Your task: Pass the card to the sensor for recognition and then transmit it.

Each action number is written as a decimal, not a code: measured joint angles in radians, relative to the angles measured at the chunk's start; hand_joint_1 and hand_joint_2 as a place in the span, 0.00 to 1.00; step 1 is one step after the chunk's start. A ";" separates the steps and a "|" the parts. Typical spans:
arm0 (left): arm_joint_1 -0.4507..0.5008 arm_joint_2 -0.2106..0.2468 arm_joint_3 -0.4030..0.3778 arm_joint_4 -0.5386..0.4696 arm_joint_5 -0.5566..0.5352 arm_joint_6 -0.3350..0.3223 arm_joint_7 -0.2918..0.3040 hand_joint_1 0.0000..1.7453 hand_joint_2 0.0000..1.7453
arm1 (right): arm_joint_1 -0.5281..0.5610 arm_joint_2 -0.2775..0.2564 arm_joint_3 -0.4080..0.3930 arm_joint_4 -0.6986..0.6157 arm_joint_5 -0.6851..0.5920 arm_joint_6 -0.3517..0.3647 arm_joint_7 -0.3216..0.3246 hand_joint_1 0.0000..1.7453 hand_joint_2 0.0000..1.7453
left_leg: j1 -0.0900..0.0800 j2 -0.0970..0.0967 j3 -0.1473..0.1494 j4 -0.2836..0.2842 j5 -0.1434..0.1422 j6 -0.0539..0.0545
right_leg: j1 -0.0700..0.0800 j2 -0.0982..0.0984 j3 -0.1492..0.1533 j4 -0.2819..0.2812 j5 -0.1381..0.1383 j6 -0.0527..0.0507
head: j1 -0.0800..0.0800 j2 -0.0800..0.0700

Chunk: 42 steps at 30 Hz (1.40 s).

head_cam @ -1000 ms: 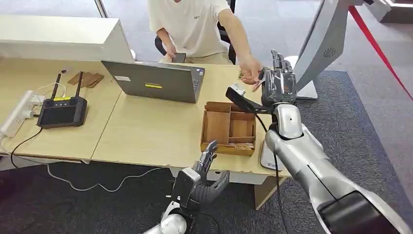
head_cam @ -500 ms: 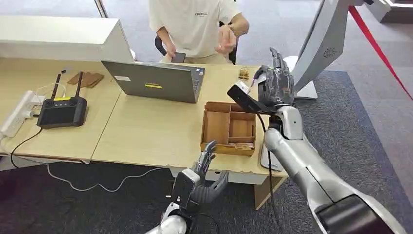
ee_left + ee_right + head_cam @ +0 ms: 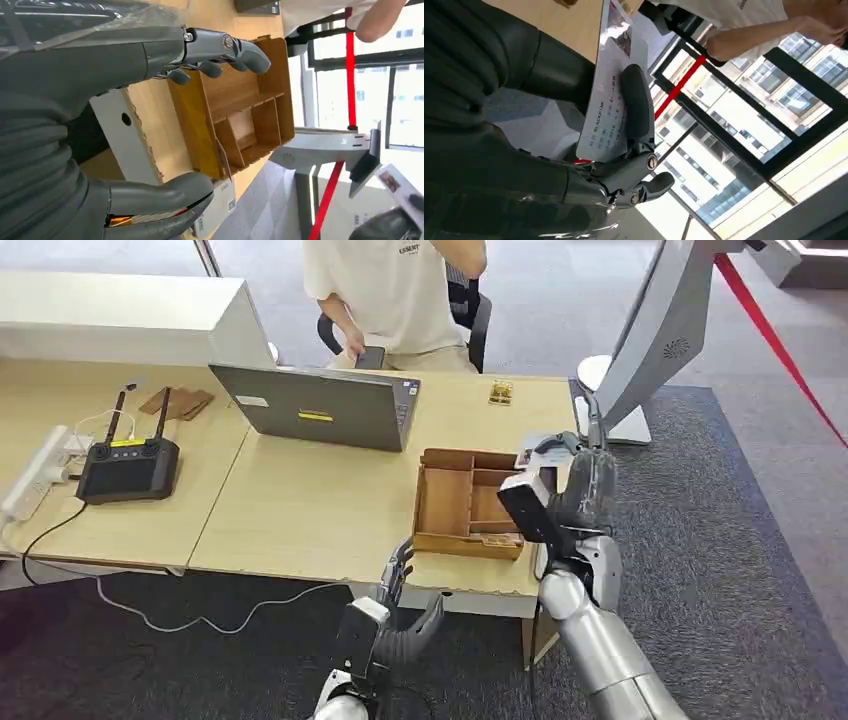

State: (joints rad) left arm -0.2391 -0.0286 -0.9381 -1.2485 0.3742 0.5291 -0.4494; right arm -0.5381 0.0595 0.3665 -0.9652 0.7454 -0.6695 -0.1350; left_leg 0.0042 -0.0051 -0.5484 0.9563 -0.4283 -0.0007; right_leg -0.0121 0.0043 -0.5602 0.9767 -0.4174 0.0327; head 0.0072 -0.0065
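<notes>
The right hand (image 3: 578,483) is raised over the near right corner of the desk (image 3: 300,500), just beside the wooden tray (image 3: 470,502). It grips a pale card (image 3: 611,95): in the right wrist view the card lies flat against the thumb, with a dark finger (image 3: 636,105) pressed across its printed face. In the head view a good part of the card's face shows at the upper left of the hand.

The left hand (image 3: 395,615) hangs below the desk's front edge, fingers spread and holding nothing. In the left wrist view its fingers (image 3: 225,50) and thumb stand wide apart in front of the tray (image 3: 240,110).

The tray has several compartments and sits near the desk's right front edge. A white stand (image 3: 655,335) with a slanted panel rises at the desk's right side, on the grey carpet, with a red strip (image 3: 770,335) behind it. Whether this stand is the sensor cannot be told.

A person (image 3: 400,290) in a pale shirt sits behind the desk, holding a phone (image 3: 370,357) low in one hand, the other arm bent up. A grey laptop (image 3: 320,405) stands open in front of the person. A small yellow object (image 3: 500,392) lies on the desk beyond the tray. At the far left sit a black controller (image 3: 128,465) with two antennas and a white power strip (image 3: 35,475).
</notes>
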 joint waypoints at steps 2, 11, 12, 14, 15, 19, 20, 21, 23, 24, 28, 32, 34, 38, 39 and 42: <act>0.003 0.002 0.001 -0.003 -0.001 0.000 0.000 0.00 1.00 | 0.040 -0.006 -0.036 -0.042 0.009 0.000 0.010 1.00 1.00 | 0.000 0.000 0.000 0.000 0.000 0.000 | 0.000 0.000 0.000 0.000 0.000 0.000 | 0.000 0.000; 0.013 0.005 0.011 -0.009 -0.017 -0.018 0.005 0.00 1.00 | 0.129 -0.055 -0.135 -0.106 0.056 0.000 0.110 1.00 1.00 | -0.001 0.000 0.000 0.000 0.000 0.000 | 0.000 0.000 0.000 0.000 0.000 0.000 | 0.000 0.000; 0.013 0.005 0.012 -0.009 -0.019 -0.021 0.006 0.00 1.00 | 0.129 -0.061 -0.139 -0.103 0.063 0.000 0.127 1.00 1.00 | -0.001 0.000 0.000 0.000 0.000 0.000 | 0.000 0.000 0.000 0.000 0.000 0.000 | 0.000 0.000; 0.013 0.005 0.012 -0.009 -0.021 -0.026 0.009 0.00 1.00 | 0.128 -0.071 -0.140 -0.096 0.088 0.000 0.152 1.00 1.00 | 0.000 0.000 0.000 0.000 0.000 0.000 | 0.000 0.000 0.000 0.000 0.000 0.000 | 0.000 0.000; 0.013 0.005 0.012 -0.009 -0.022 -0.028 0.010 0.00 1.00 | 0.124 -0.076 -0.140 -0.087 0.116 0.000 0.173 1.00 1.00 | 0.000 0.000 0.000 0.000 0.000 0.000 | 0.000 0.000 0.000 0.000 0.000 0.000 | 0.000 0.000; 0.011 0.002 0.013 -0.009 -0.022 -0.032 0.011 0.00 1.00 | 0.074 -0.086 -0.132 0.002 0.204 0.005 0.270 1.00 1.00 | 0.000 0.000 0.000 0.000 0.000 0.000 | 0.000 0.000 0.000 0.000 0.000 0.000 | 0.000 0.000; 0.010 0.001 0.013 -0.009 -0.022 -0.032 0.012 0.00 1.00 | 0.063 -0.087 -0.128 0.022 0.212 0.007 0.282 1.00 1.00 | 0.000 0.000 0.000 0.000 0.000 0.000 | 0.000 0.000 0.000 0.000 0.000 0.000 | 0.000 0.000; 0.010 0.000 0.013 -0.009 -0.022 -0.033 0.012 0.00 1.00 | 0.054 -0.088 -0.123 0.040 0.217 0.007 0.286 1.00 1.00 | 0.000 0.000 0.000 0.000 0.000 0.000 | 0.000 0.000 0.000 0.000 0.000 0.000 | 0.000 0.000; 0.009 -0.001 0.014 -0.009 -0.022 -0.033 0.012 0.00 1.00 | 0.040 -0.090 -0.115 0.072 0.219 0.007 0.292 1.00 1.00 | 0.000 0.000 0.000 0.000 0.000 0.000 | 0.000 0.000 0.000 0.000 0.000 0.000 | 0.000 0.000; 0.009 -0.002 0.015 -0.009 -0.022 -0.033 0.012 0.00 1.00 | 0.035 -0.091 -0.113 0.086 0.219 0.007 0.294 1.00 1.00 | 0.000 0.000 0.000 0.000 0.000 0.000 | 0.000 0.000 0.000 0.000 0.000 0.000 | 0.000 0.000; 0.009 -0.003 0.017 -0.009 -0.022 -0.033 0.012 0.00 1.00 | 0.024 -0.095 -0.108 0.125 0.219 0.007 0.294 1.00 1.00 | 0.000 0.000 0.000 0.000 0.000 0.000 | 0.000 0.000 0.000 0.000 0.000 0.000 | 0.000 0.000; 0.009 -0.004 0.018 -0.009 -0.022 -0.040 0.014 0.00 1.00 | 0.006 -0.096 -0.089 0.173 0.215 0.019 0.308 1.00 1.00 | 0.000 0.000 0.000 0.000 0.000 0.000 | 0.000 0.000 0.000 0.000 0.000 0.000 | 0.000 0.000; 0.007 -0.005 0.018 -0.009 -0.023 -0.048 0.016 0.00 1.00 | -0.007 -0.096 -0.077 0.202 0.209 0.024 0.315 1.00 1.00 | 0.000 0.000 0.000 0.000 0.000 0.000 | 0.000 0.000 0.000 0.000 0.000 0.000 | 0.000 0.000; 0.002 -0.011 0.018 -0.009 -0.030 -0.064 0.019 0.00 1.00 | -0.029 -0.095 -0.041 0.274 0.204 0.044 0.322 1.00 1.00 | 0.000 0.000 0.000 0.000 0.000 0.000 | 0.000 0.000 0.000 0.000 0.000 0.000 | 0.000 0.000; 0.001 -0.011 0.018 -0.008 -0.032 -0.066 0.020 0.00 1.00 | -0.032 -0.094 -0.032 0.290 0.203 0.049 0.325 1.00 1.00 | 0.000 0.000 0.000 0.000 0.000 0.000 | 0.000 0.000 0.000 0.000 0.000 0.000 | 0.000 0.000; 0.000 -0.013 0.018 -0.008 -0.036 -0.066 0.023 0.00 1.00 | -0.033 -0.093 -0.010 0.328 0.199 0.058 0.335 1.00 1.00 | 0.000 0.000 0.000 0.000 0.000 0.000 | 0.000 0.000 0.000 0.000 0.000 0.000 | 0.000 0.000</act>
State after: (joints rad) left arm -0.2393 -0.0412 -0.9197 -1.2570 0.3387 0.4627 -0.4265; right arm -0.5715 -0.0336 0.3567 -0.6370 0.9441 -0.6115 0.2003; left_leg 0.0037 -0.0048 -0.5489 0.9564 -0.4282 -0.0007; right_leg -0.0122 0.0044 -0.5603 0.9769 -0.4172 0.0328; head 0.0072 -0.0065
